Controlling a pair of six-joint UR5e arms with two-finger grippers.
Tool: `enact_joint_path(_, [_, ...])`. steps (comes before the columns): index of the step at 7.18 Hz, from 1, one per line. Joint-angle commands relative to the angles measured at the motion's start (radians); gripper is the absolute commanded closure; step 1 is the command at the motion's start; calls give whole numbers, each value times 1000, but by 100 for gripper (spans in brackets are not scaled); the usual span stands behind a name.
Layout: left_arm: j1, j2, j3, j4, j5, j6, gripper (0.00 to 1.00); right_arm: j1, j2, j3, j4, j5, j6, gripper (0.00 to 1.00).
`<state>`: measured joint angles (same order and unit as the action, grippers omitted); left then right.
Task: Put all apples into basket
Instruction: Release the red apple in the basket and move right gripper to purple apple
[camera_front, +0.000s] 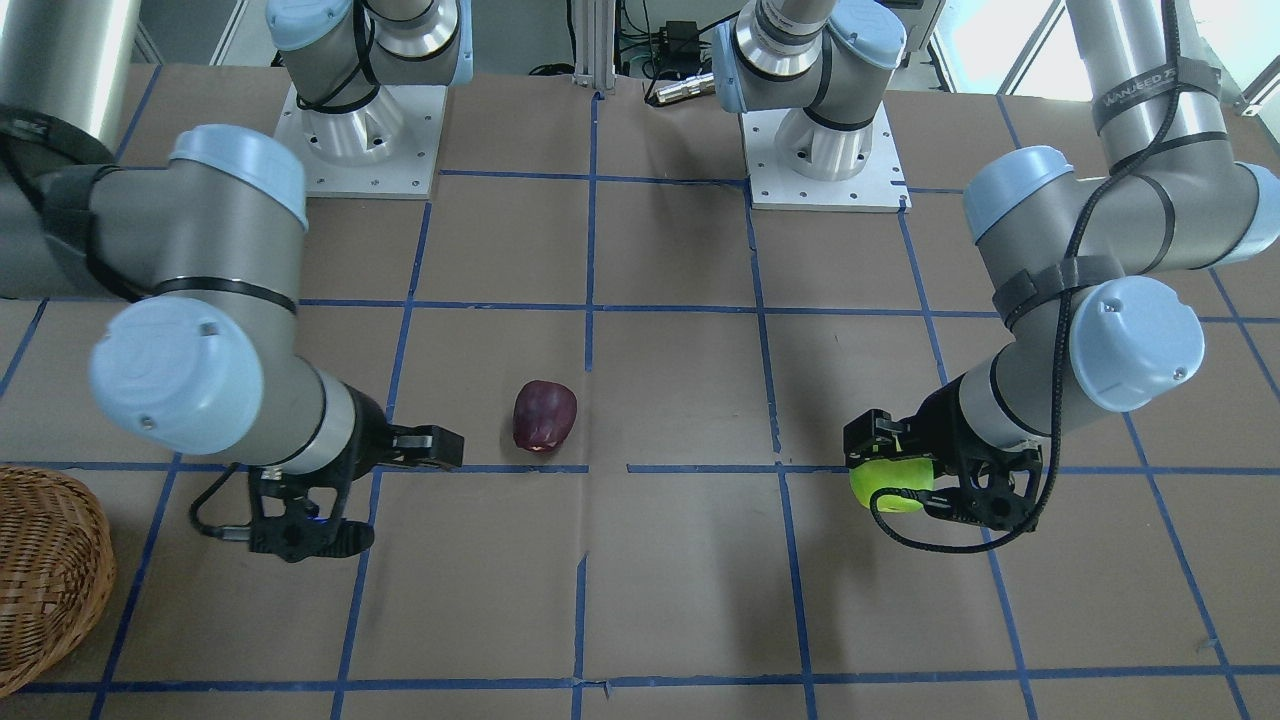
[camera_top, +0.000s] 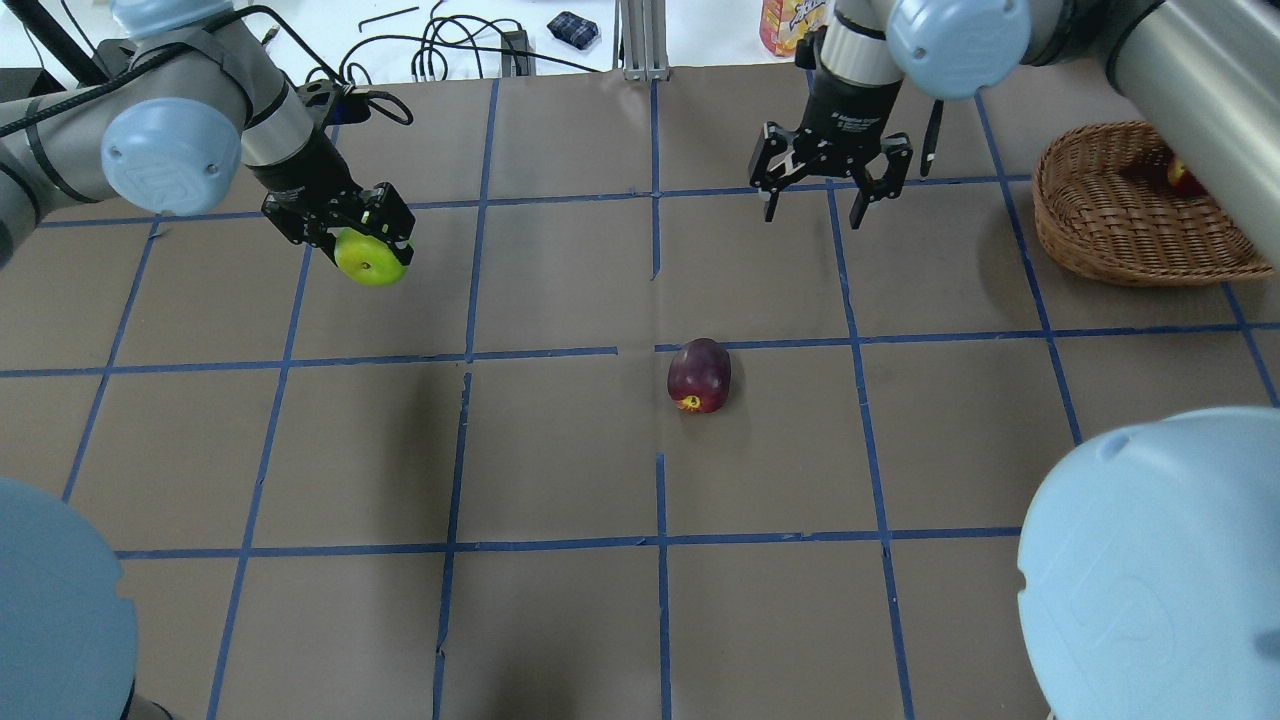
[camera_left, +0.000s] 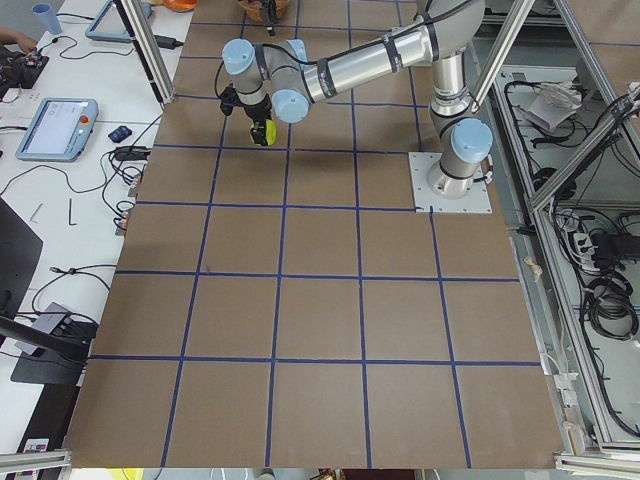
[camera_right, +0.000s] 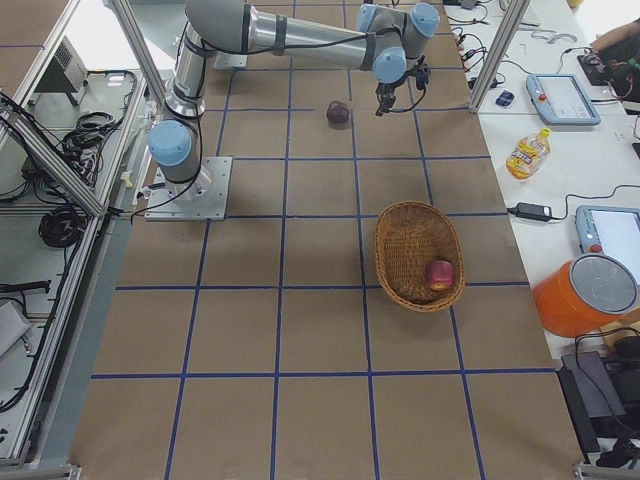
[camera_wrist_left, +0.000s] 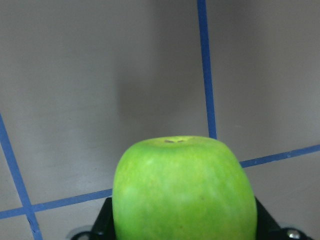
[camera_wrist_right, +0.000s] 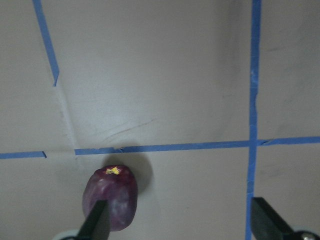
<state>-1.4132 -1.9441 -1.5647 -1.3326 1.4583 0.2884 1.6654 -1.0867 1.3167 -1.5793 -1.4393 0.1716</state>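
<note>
Pale blue joint caps (camera_top: 1150, 570) of the two arms bulge into the lower corners of the overhead view, closest to the lens. Beyond them spreads the table (camera_top: 560, 450), brown and gridded with blue tape.

The basket (camera_top: 1110, 215) sits at the upper right of that view, partly hidden behind the right arm. One red apple (camera_right: 440, 274) already lies inside it, against the wall nearest the bottom of the right-side view. That is the part of the job that looks done.

The right gripper (camera_top: 815, 215) hangs at upper centre with its fingers spread wide and nothing between them. It is well apart from the basket and some way above the dark apple in the frame. In its wrist view that apple shows at the lower left, by one fingertip.

The left gripper (camera_top: 365, 240), at upper left, is clamped on the green apple (camera_top: 370, 260) and holds it clear of the table. The left wrist view shows the fruit filling the lower middle, stem end up. This apple is far across the frame from the basket, and I judge it to be close to release, well short of there.

The dark red apple (camera_top: 699, 375) lies alone on the table near the centre, touched by neither arm.

Count: one basket, two grippers and three apples. One apple is in the basket, one is held and one is lying free, so two remain.
</note>
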Motion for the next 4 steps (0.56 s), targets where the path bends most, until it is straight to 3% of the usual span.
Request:
enact_joint_path(1, [-7, 5, -20, 12, -9, -8, 100, 142, 8, 41, -22, -18, 110, 0])
enact_joint_path(4, [-52, -6, -3, 16, 3, -5, 100, 220, -1, 250, -299, -91, 232, 0])
